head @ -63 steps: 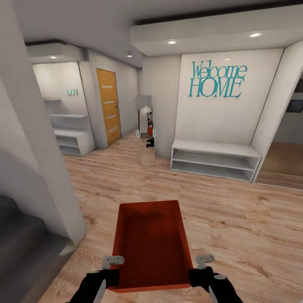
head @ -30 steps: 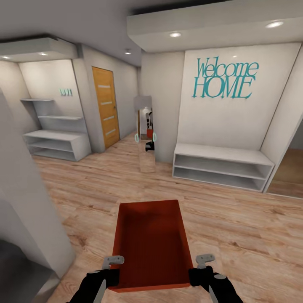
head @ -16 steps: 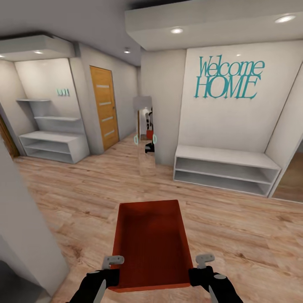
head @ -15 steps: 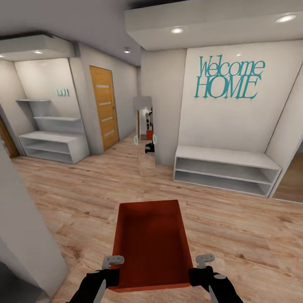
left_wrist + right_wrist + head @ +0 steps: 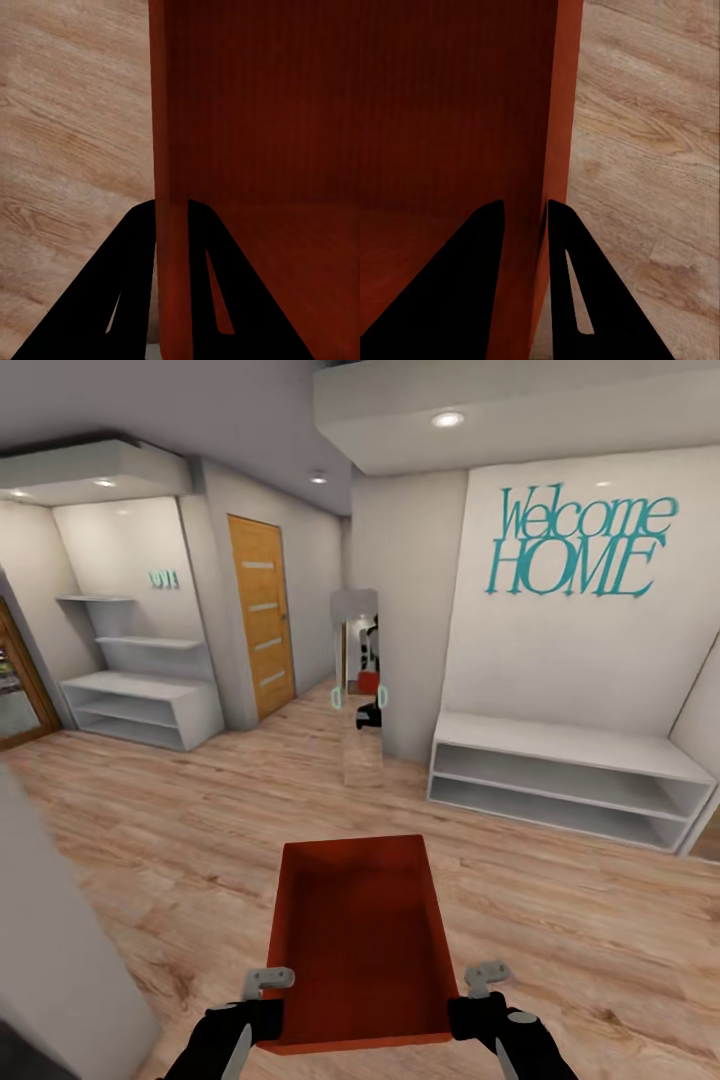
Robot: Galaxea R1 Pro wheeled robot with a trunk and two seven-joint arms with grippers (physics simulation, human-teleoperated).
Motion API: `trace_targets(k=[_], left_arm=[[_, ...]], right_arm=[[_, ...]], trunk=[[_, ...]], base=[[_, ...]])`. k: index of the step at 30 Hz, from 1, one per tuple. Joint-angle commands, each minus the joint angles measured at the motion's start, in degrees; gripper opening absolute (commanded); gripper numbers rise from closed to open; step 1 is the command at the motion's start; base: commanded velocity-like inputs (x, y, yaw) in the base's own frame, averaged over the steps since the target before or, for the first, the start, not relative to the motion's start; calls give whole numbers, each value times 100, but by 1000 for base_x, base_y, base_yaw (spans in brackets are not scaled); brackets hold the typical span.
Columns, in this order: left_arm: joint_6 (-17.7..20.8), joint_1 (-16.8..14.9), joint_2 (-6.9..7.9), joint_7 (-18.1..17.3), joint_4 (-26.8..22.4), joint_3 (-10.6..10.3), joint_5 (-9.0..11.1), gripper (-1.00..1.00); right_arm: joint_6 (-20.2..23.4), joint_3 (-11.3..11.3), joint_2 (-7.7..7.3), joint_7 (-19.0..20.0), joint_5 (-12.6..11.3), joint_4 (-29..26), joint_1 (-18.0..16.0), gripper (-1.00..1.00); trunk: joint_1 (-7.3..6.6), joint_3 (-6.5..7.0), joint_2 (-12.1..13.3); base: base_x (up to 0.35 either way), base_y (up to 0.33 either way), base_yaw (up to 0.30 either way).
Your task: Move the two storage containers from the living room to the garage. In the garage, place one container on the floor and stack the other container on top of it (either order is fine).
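One red-orange storage container (image 5: 355, 935) hangs in front of me above the light wood-plank floor, carried between both arms. My left gripper (image 5: 262, 1015) is shut on its left wall near the close corner; the left wrist view has that thin wall (image 5: 171, 210) pinched between the two black fingers (image 5: 124, 289). My right gripper (image 5: 470, 1015) is shut on the right wall, and in the right wrist view the wall (image 5: 556, 150) runs between its fingers (image 5: 574, 292). The container (image 5: 450, 112) is empty inside.
I am in an entry hall with wood-plank floor (image 5: 180, 830). A low white shelf bench (image 5: 565, 775) stands under a "Welcome HOME" wall at right. A narrow mirror (image 5: 362, 690) is ahead, an orange door (image 5: 262, 615) beside it, white shelving (image 5: 140, 705) at far left, a grey wall corner (image 5: 60, 960) close at left.
The whole view has shifted: the grey wall at left slid toward the edge of the frame and the hall opened up to the left. The container and both grippers keep the same hold.
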Motion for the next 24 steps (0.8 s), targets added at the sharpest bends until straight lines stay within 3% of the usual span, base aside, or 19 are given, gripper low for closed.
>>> trace_targets(k=[1, 14, 24], left_arm=[[40, 1, -9, 48, -4, -10, -169, -100], [40, 1, -12, 48, -4, -10, -169, -100], [40, 1, -13, 46, -4, -10, -169, -100]], right_arm=[[51, -8, 191, 69, -134, -35, -5, -100], [51, -8, 191, 69, -129, -1, -5, -100], [51, 27, 192, 69, -135, 8, -5, -100]], trunk=[[7, -13, -12], [7, -13, -12], [7, -13, -12]], base=[[323, 0, 284], [323, 0, 279], [323, 0, 89]])
